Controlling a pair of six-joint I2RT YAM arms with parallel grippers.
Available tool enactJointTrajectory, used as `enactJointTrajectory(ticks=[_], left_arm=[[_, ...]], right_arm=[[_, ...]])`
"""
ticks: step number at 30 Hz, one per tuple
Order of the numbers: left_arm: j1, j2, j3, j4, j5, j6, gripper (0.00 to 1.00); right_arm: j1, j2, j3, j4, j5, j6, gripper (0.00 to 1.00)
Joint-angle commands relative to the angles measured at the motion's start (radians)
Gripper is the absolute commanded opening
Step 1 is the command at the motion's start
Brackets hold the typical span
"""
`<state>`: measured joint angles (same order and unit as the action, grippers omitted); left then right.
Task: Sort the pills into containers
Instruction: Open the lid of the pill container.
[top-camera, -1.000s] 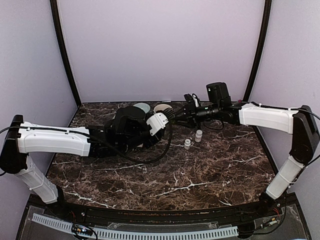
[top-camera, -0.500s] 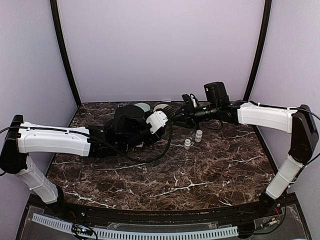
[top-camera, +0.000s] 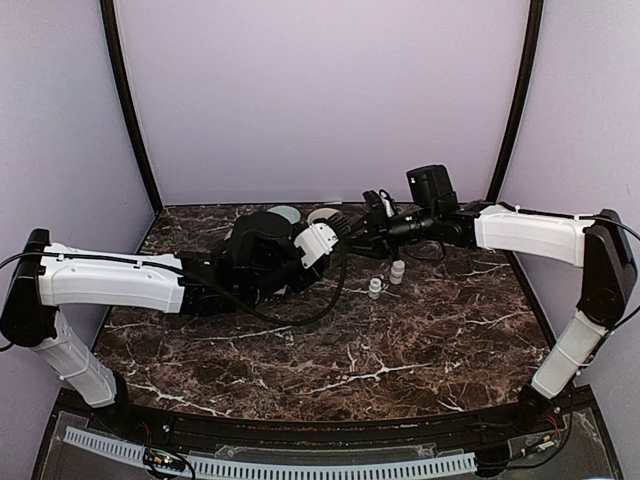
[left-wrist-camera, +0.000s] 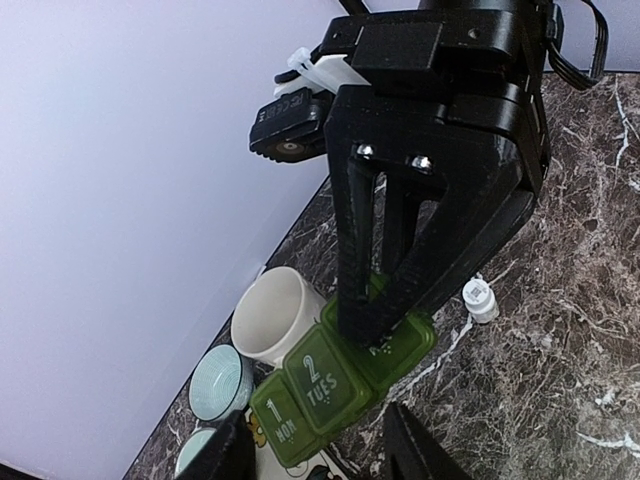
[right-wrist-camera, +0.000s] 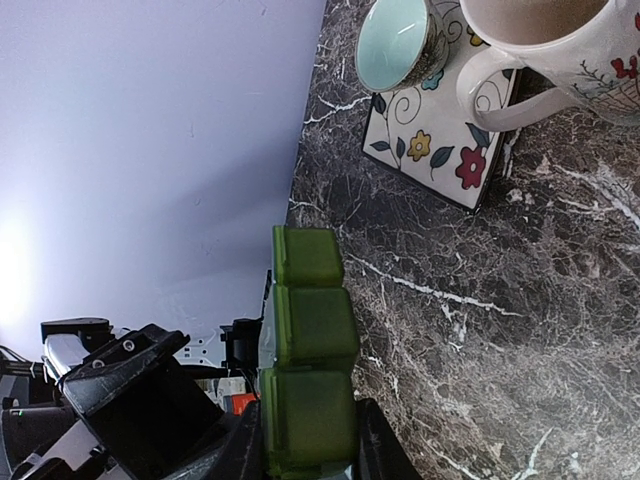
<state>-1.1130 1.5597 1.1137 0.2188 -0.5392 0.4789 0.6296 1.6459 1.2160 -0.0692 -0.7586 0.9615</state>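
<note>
Green pill organizer (right-wrist-camera: 310, 310) sat pinched in right gripper (right-wrist-camera: 310, 445); opposite end lay between left gripper (left-wrist-camera: 315, 435) fingers, hold unclear.

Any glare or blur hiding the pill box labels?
Left wrist view: sharp, no glare; MON and TUES read on the green plastic pill organizer, the right gripper covering the next lid. Right wrist view: bright wall glow at left, only unlabelled sides show.

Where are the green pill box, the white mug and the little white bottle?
pill box (left-wrist-camera: 322, 385), left wrist view, on the lid marked 2 TUES.
mug (left-wrist-camera: 260, 338), left wrist view, on its outer wall.
bottle (left-wrist-camera: 480, 294), left wrist view, on its cap.
</note>
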Motion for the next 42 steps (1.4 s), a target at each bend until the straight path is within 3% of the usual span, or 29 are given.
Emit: enactJointTrajectory(ticks=[1,16,42], left_arm=[[-0.001,-0.033,0.012,0.006,0.003,-0.006,0.47],[-0.001,-0.021,0.023,-0.054,0.013,-0.021,0.47],[0.002,0.038,0.068,-0.01,-0.078,0.064,0.47]], right_arm=[[0.007,-0.01,0.033,0.02,0.011,-0.014,0.04],[0.013,-0.02,0.037,0.013,0.014,-0.015,0.04],[0.026,-0.004,0.085,-0.12,0.035,-0.116,0.03]])
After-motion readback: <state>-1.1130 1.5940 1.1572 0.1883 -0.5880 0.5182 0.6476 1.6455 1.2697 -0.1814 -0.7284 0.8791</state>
